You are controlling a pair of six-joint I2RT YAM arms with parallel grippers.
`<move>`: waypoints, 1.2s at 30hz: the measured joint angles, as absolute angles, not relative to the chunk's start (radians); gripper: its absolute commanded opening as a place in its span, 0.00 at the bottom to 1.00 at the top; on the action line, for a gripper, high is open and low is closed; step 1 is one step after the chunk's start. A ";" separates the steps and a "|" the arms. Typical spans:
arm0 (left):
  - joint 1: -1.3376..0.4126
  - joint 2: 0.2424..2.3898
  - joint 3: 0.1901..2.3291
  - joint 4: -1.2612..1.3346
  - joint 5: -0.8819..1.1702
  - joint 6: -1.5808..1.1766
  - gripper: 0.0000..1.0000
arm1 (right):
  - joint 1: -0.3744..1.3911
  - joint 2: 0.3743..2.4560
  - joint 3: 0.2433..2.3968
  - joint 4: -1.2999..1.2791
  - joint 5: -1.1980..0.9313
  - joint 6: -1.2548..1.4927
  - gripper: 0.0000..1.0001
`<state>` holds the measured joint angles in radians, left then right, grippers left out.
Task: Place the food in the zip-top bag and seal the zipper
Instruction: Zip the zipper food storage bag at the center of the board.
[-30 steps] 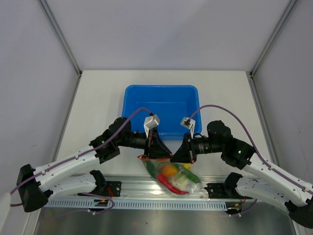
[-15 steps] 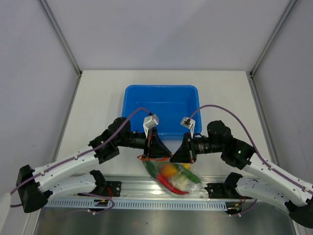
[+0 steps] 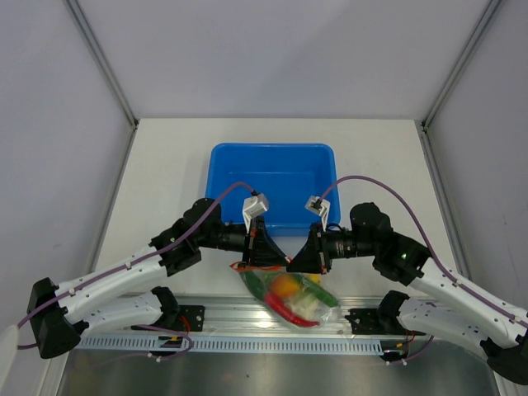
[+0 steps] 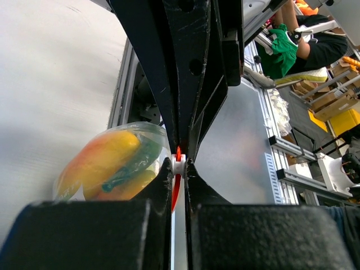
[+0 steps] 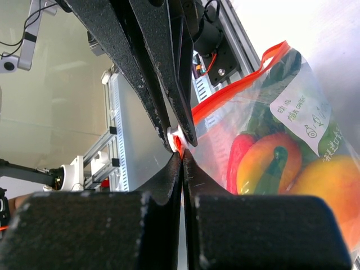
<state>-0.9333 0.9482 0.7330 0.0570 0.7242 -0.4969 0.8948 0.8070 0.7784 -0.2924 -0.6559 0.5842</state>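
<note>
Left hand [image 4: 179, 164] just finished pinching the zipper [image 5: 229, 94], right hand [image 5: 180, 153] stays clamped there, food [image 5: 270, 163] all in the bag [image 3: 293, 299] at lower centre, so sealing can start.

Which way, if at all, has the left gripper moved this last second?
No: the left gripper stays just below the tub's near wall; only its jaws have closed on the zipper.

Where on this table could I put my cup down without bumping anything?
Bare table lies left and right of the tub, and in a strip behind it. The tub looks empty too. Crowded in front of the tub, where the left gripper and right gripper pinch the bag.
</note>
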 measured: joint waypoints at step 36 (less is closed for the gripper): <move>-0.933 0.906 0.731 -0.056 0.699 -0.469 0.01 | 0.897 0.749 0.799 -0.341 -0.546 0.538 0.00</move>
